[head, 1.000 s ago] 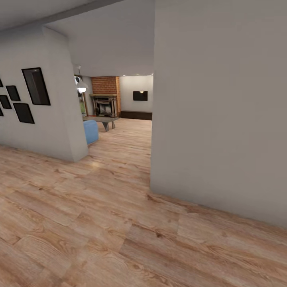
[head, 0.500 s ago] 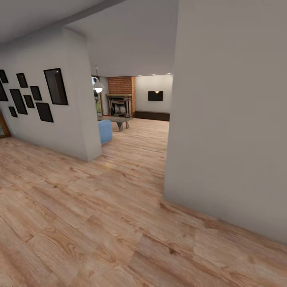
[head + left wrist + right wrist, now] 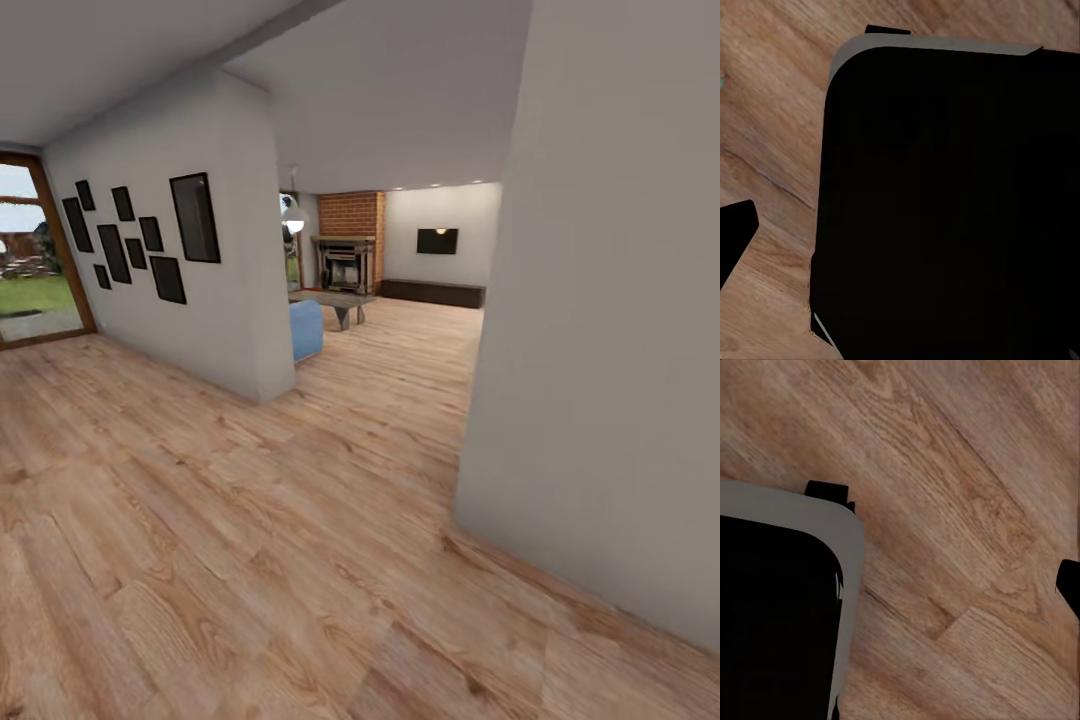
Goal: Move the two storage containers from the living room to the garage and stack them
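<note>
Tool state cannot be told for either arm.

Head view: a wood-plank floor (image 3: 250,560) is seen, with a grey wall corner (image 3: 600,350) at 3 o'clock and, through the opening at 12 o'clock, a blue sofa (image 3: 306,330) and brick fireplace (image 3: 350,250). No storage containers are seen.

Left wrist view: a dark robot body (image 3: 945,202) is seen over planks.

Right wrist view: much the same is seen.

That corner could be clipped if the turn is cut tight.

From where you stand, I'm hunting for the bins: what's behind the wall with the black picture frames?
Past the wall, a blue sofa's end, a low table and a brick fireplace show. The wall hides the rest.
</note>
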Motion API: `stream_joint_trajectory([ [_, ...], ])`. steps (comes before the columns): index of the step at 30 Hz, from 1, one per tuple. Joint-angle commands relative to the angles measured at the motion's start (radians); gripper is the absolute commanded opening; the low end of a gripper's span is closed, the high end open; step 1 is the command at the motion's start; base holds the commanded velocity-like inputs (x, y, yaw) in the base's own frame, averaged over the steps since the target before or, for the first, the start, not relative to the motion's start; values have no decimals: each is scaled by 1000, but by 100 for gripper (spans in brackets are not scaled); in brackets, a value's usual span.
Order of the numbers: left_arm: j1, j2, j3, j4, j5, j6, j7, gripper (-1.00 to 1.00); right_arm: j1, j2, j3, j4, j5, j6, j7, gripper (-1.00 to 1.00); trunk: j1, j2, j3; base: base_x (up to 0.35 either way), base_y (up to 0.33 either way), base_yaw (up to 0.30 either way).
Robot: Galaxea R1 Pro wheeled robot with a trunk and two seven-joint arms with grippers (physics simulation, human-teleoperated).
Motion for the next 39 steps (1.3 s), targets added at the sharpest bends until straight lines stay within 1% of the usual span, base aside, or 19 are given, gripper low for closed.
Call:
stream_joint_trajectory([
  [1,0,0,1,0,8,-2,1,100,0,-1,8,-2,-7,-2,-5,100,1,0,-1,322,0,271],
  [4,0,0,1,0,8,-2,1,100,0,-1,8,-2,-7,-2,-5,100,1,0,-1,322,0,216],
  [9,0,0,1,0,8,-2,1,100,0,-1,8,-2,-8,-2,-5,100,1,0,-1,322,0,63],
  [24,0,0,1,0,8,-2,1,100,0,-1,9,-2,-16,-1,-5,100,1,0,-1,322,0,4],
  [39,0,0,1,0,8,-2,1,100,0,-1,12,-5,-6,1,-4,100,1,0,-1,322,0,0],
])
